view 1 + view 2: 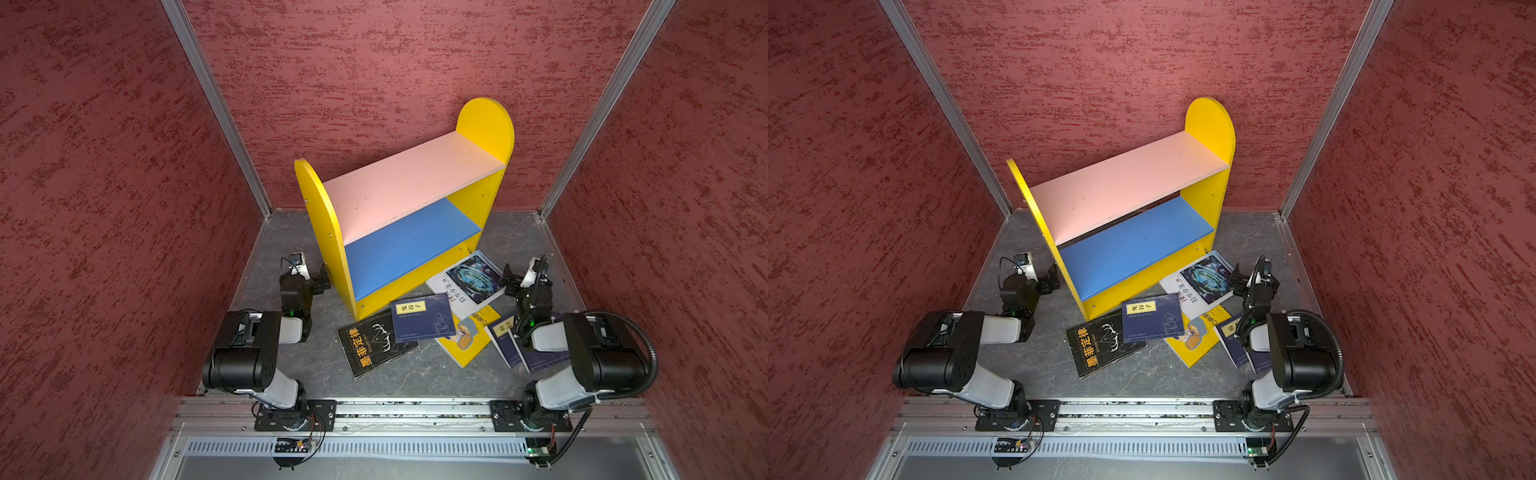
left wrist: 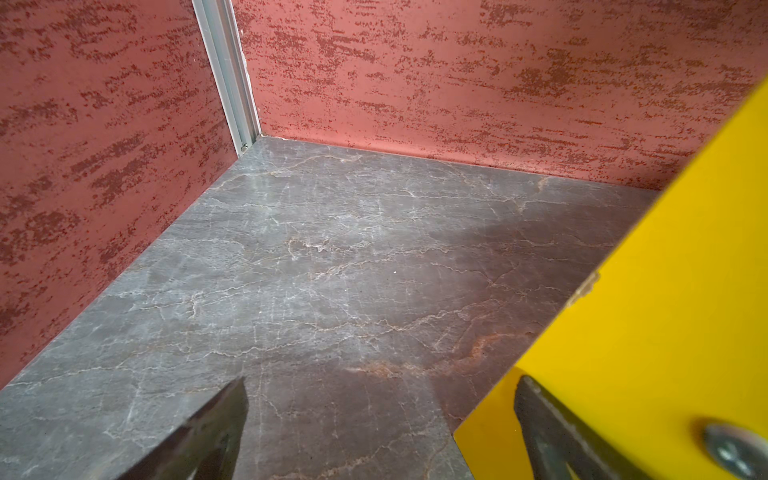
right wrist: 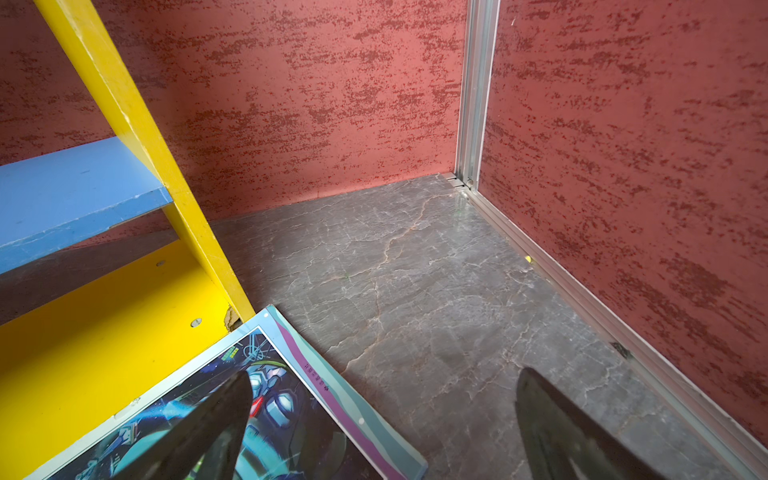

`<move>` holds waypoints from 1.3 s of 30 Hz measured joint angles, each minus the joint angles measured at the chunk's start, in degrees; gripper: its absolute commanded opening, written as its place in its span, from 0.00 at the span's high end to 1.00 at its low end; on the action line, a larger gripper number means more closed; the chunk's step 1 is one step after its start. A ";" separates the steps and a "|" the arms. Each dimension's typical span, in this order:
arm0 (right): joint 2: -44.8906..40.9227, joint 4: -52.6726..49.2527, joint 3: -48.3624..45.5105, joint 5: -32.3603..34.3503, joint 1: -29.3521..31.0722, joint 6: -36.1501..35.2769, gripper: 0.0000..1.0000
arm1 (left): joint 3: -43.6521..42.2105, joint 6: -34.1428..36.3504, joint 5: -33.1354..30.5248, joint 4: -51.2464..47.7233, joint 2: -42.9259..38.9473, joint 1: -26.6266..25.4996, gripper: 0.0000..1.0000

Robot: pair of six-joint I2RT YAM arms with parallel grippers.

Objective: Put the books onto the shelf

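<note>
In both top views the right arm (image 1: 538, 303) covers much of two navy books (image 1: 505, 349) at four o'clock from the shelf (image 1: 407, 183). The yellow book (image 1: 473, 353) lies partly under a third navy book (image 1: 422, 320) and the white book (image 1: 465, 282); that navy book also hides the two-o'clock corner of the black book (image 1: 365, 349). The white book runs off the right wrist view's edge, the shelf's side panel (image 2: 665, 270) off the left wrist view's.

Glossy books (image 1: 422, 318), marbled matt tabletop (image 1: 291, 357)

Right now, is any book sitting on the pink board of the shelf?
No, the pink board is bare, and the books lie on the tabletop in front of it.
</note>
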 measured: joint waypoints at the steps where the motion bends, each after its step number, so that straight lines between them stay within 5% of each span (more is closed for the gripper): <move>1: 0.00 0.00 0.00 0.00 0.00 0.00 0.01 | 0.00 0.00 0.00 0.00 0.00 0.00 0.01; 32: -0.33 -0.33 -0.04 -1.20 0.00 -0.44 0.01 | 0.00 0.00 0.00 0.00 0.00 0.00 0.01; 39: -13.33 -20.70 7.85 -4.96 0.00 0.26 0.01 | 2.05 -0.02 -1.16 -10.38 -8.33 -0.33 0.01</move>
